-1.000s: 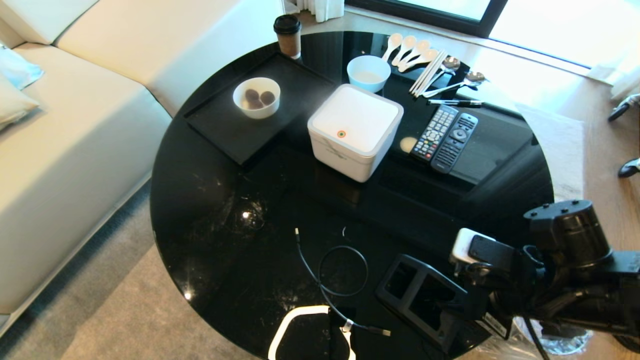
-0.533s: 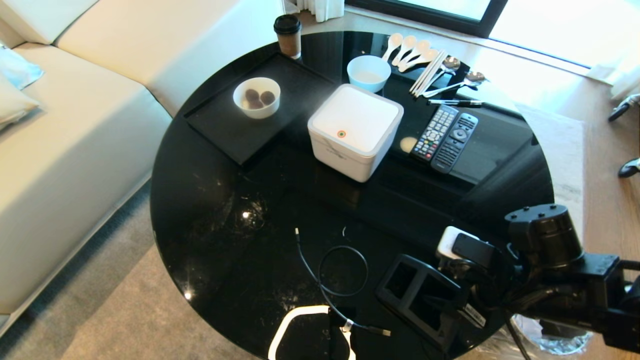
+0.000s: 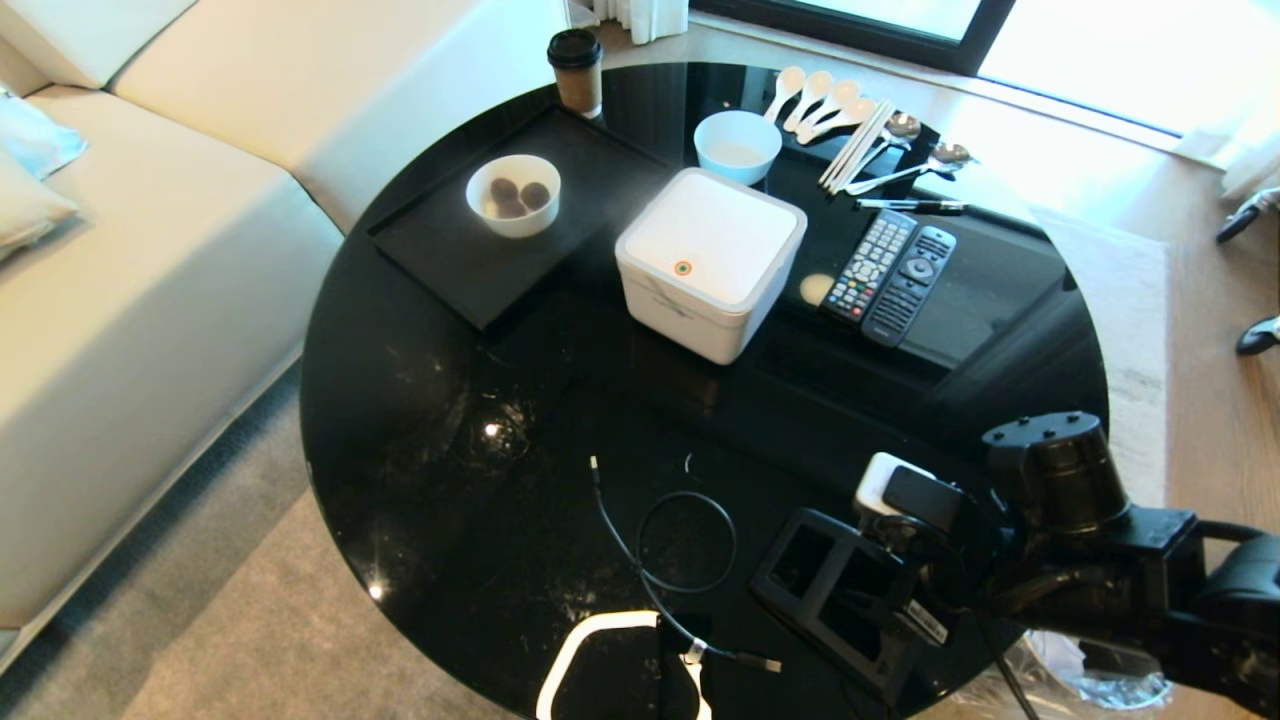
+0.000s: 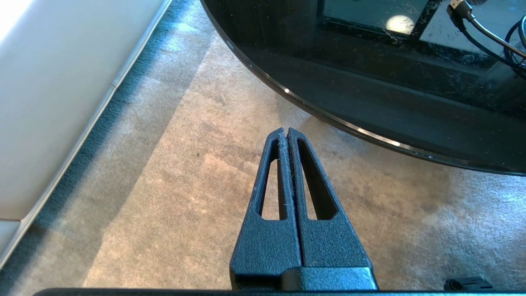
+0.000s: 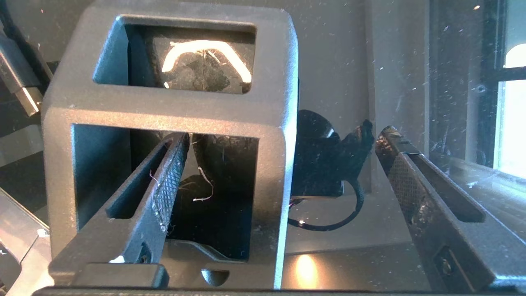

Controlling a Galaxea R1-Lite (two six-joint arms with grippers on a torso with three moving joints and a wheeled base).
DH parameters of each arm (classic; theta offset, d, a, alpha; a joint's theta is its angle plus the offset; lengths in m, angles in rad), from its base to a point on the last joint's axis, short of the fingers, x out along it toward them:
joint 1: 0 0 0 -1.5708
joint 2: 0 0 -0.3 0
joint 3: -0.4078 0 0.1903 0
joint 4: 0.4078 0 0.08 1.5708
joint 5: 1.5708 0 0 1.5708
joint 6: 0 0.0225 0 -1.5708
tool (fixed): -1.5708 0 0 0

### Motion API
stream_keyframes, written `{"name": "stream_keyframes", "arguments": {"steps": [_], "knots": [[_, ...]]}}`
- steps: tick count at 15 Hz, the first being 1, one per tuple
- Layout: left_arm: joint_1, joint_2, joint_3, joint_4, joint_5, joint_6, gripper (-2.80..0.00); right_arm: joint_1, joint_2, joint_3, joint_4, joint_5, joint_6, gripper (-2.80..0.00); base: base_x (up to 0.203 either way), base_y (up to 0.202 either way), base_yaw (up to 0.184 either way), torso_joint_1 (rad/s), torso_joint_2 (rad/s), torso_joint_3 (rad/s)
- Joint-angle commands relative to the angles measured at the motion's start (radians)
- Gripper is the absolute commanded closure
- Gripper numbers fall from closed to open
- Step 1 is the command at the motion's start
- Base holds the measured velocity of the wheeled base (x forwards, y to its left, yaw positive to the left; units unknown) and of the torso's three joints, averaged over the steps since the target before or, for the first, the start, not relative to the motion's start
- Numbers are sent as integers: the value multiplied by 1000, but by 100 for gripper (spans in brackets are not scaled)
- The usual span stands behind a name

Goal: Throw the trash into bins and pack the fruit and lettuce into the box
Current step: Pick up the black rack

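Observation:
The white box (image 3: 710, 262) stands on the round black table (image 3: 420, 400) past its middle, lid down. My right gripper (image 3: 893, 590) is low at the table's near right edge, open around a black open-framed holder (image 3: 832, 592). One finger (image 5: 164, 185) reaches inside the holder's (image 5: 172, 111) frame, the other finger (image 5: 415, 185) is outside it, and nothing is gripped. My left gripper (image 4: 284, 132) hangs shut and empty over the carpet beside the table's rim. Crinkled clear liner plastic (image 3: 1120, 688) shows on the floor under my right arm; the bins themselves are hidden. What looks like fruit lies in the white bowl on the tray; lettuce is out of view.
A black tray (image 3: 450, 260) with a white bowl (image 3: 513, 194) sits at the back left. A coffee cup (image 3: 576, 70), another bowl (image 3: 737, 146), spoons (image 3: 815, 100), a pen (image 3: 910, 207) and two remotes (image 3: 893, 275) lie behind. A black cable (image 3: 660, 560) curls nearby. A sofa (image 3: 120, 300) stands left.
My right arm has slid left and dipped toward the black holder, and its jaws have spread a little wider. The left gripper and the table's things have not moved.

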Motion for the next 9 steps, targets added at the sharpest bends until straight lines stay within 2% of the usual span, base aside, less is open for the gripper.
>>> {"name": "stream_keyframes", "arguments": {"steps": [1, 2, 3, 9], "knots": [[-1, 2, 0, 0, -1, 0, 0, -1, 4, 2, -4, 1, -3, -280, 0, 0, 0, 0, 0, 0], [1, 2, 0, 0, -1, 0, 0, -1, 4, 2, -4, 1, -3, -63, 0, 0, 0, 0, 0, 0], [0, 2, 0, 0, -1, 0, 0, -2, 4, 4, -4, 1, -3, 0, 0, 0, 0, 0, 0, 0], [1, 2, 0, 0, -1, 0, 0, -4, 0, 5, -5, 1, -3, 0, 0, 0, 0, 0, 0, 0]]}}
